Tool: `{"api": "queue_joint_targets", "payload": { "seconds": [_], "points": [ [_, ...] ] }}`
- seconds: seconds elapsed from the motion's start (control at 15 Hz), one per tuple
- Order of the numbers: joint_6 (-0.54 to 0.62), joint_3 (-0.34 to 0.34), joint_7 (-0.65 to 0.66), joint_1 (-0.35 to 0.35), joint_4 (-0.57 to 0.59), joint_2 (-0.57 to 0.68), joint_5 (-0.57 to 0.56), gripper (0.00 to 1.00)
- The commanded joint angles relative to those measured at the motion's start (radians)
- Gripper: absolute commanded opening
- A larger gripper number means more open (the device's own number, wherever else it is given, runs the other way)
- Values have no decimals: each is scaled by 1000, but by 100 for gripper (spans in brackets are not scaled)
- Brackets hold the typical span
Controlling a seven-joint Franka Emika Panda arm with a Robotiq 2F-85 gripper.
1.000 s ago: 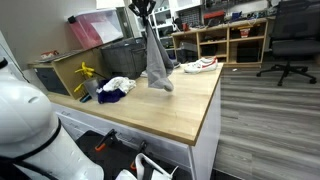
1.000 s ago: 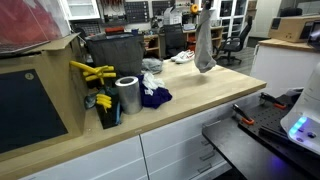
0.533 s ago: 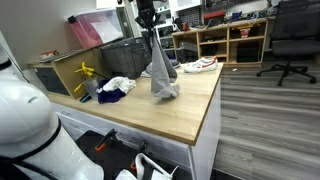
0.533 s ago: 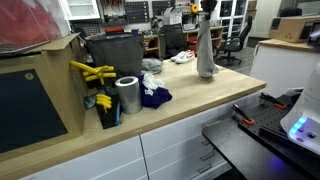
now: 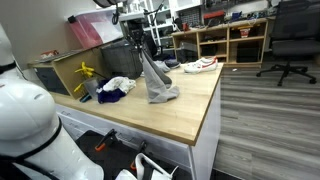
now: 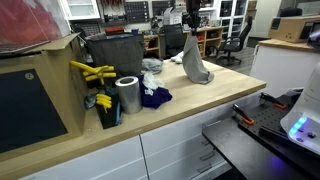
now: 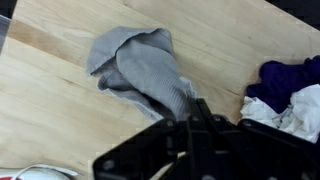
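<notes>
Wrist view: on the pale, smooth-grained wooden table [image 7: 50, 110], a soft grey cloth [image 7: 140, 70] lies crumpled in loose folds at about 11 o'clock. One corner of it is drawn into a taut strip running toward 5 o'clock. That strip ends in the gripper [image 7: 190, 122], whose dark fingers are pinched almost together on it. At 3 o'clock sit a rumpled purple cloth [image 7: 285, 82] and a white cloth [image 7: 295, 115]. In an exterior view the grey cloth [image 5: 158, 88] slants from the gripper down to the tabletop.
</notes>
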Motion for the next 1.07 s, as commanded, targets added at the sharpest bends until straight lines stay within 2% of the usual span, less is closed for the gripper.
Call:
{"api": "queue_joint_targets", "payload": {
  "seconds": [0.0, 0.27, 0.73, 1.0],
  "points": [
    [57, 33, 6, 34, 12, 60, -19, 1],
    [70, 68, -42, 64, 38, 120, -57, 1],
    [-47, 117, -232, 102, 127, 212, -180, 1],
    [-40, 113, -204, 119, 214, 287, -236, 1]
  ]
}}
